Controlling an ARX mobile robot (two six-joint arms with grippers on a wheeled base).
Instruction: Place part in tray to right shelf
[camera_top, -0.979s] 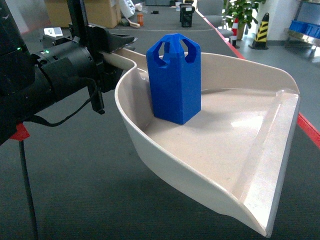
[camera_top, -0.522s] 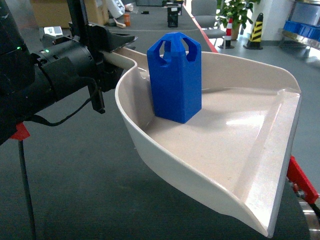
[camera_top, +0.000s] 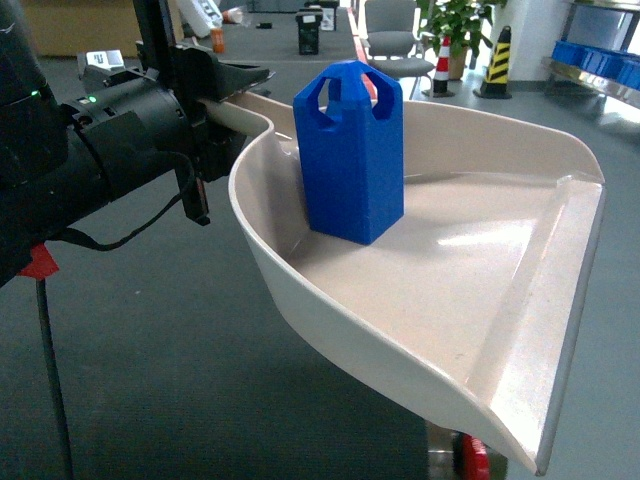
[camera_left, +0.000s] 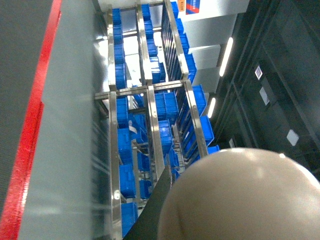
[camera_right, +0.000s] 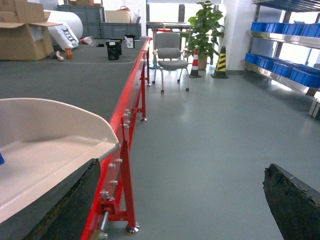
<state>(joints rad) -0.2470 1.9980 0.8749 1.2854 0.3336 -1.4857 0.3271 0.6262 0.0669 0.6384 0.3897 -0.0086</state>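
Tray (camera_top: 470, 300) is cantilevered off your left gripper (camera_top: 215, 100), whose fingers look clamped on its handle at 10 o'clock. Right shelf (camera_right: 285, 70) is well apart, 2 o'clock in the right wrist view. Part (camera_top: 350, 150) stands upright, loose, near the tray's back wall. Tall and unrestrained: any tilt or jerk could topple it toward the open lip. Right gripper (camera_right: 185, 200): fingers spread, empty.

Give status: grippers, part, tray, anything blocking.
Left gripper shut on tray handle. Right gripper open, empty. Part upright in the tray. Right shelf far across open floor; red-framed table alongside.
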